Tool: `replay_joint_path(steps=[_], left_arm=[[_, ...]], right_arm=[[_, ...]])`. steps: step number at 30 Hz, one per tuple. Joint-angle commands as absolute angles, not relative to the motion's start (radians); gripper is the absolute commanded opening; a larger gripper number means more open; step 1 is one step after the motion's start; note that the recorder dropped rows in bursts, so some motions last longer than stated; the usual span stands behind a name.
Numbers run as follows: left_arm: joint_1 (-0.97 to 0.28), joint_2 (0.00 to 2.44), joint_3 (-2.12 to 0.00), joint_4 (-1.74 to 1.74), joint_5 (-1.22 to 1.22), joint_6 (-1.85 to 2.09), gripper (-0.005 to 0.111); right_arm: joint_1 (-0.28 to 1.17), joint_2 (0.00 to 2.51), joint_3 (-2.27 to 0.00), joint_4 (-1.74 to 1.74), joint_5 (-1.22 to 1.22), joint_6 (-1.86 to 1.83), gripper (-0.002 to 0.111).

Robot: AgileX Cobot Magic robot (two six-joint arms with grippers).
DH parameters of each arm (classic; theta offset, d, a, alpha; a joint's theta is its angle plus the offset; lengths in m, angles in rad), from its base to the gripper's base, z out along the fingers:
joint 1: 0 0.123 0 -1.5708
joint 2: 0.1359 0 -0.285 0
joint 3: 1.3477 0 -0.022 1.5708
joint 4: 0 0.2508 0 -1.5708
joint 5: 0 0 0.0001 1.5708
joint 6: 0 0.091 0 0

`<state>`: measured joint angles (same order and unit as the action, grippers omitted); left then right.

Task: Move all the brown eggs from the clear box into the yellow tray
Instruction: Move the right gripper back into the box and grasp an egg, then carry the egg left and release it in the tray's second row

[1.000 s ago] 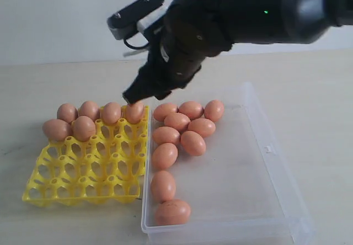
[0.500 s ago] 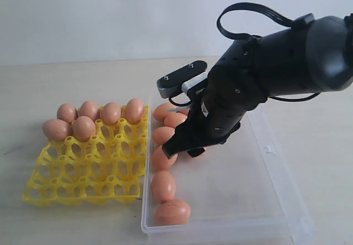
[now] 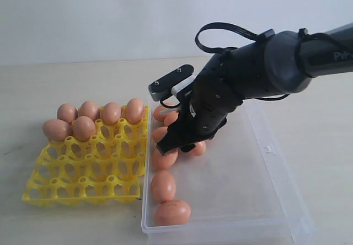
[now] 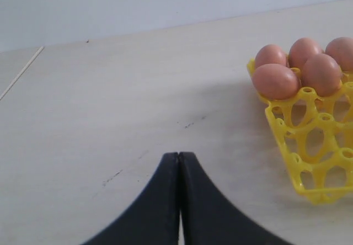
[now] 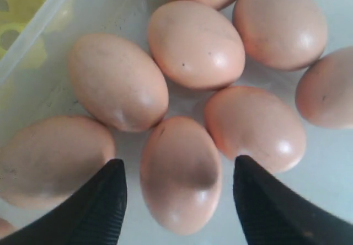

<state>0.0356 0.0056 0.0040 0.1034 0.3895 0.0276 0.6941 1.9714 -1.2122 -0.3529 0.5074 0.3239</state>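
The yellow tray [image 3: 83,173] lies on the left with several brown eggs [image 3: 84,128] in its two back rows. To its right lies the clear box [image 3: 242,195], with more brown eggs [image 3: 163,185] along its left side. My right gripper [image 3: 179,145] is down among those eggs. In the right wrist view it [image 5: 177,165] is open, and one egg [image 5: 181,198] lies between its fingers [image 5: 105,201], not touched by either. My left gripper [image 4: 179,155] is shut on nothing over bare table beside the tray's corner [image 4: 309,162].
Several eggs [image 5: 196,43] crowd close round the one between the right fingers. The box wall [image 5: 33,30] runs just beside them, with the tray behind it. The right half of the box floor [image 3: 248,162] is bare. Pale table [image 4: 110,101] surrounds everything.
My right arm left an egg in the tray's back right cup, swung right over the box and came down over the eggs there. The left gripper shows no earlier frame.
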Motion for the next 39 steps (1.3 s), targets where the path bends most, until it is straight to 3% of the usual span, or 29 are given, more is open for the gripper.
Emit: replay_joint_path(steps=[1,6,8,11,13,14,19,26,31,39], left_arm=[[0.030,0.000,0.000,0.101,0.380,0.023,0.000],[0.030,0.000,0.000,0.101,0.380,0.023,0.000],[0.030,0.000,0.000,0.101,0.380,0.023,0.000],[0.030,0.000,0.000,0.101,0.380,0.023,0.000],[0.030,0.000,0.000,0.101,0.380,0.023,0.000],[0.030,0.000,0.000,0.101,0.380,0.023,0.000],[0.030,0.000,0.000,0.101,0.380,0.023,0.000],[0.030,0.000,0.000,0.101,0.380,0.023,0.000],[0.030,0.000,0.000,0.101,0.380,0.023,0.000],[0.030,0.000,0.000,0.101,0.380,0.023,0.000]], right_arm=[[0.689,2.022,-1.267,-0.377,0.546,0.314,0.056],[0.689,2.065,-1.302,-0.372,0.622,0.314,0.056],[0.689,2.073,-1.312,-0.376,0.642,0.314,0.051],[0.689,2.059,-1.313,-0.376,0.640,0.314,0.026],[0.692,2.028,-1.313,-0.376,0.632,0.314,0.002],[0.692,2.010,-1.313,-0.379,0.625,0.313,0.001],[0.698,1.878,-1.310,-0.377,0.492,0.310,0.000],[0.769,1.831,-1.225,-0.253,-0.129,0.204,0.000],[0.813,1.940,-1.218,-0.303,-0.396,0.203,0.000],[0.813,2.100,-1.218,-0.332,-0.451,0.228,0.000]])
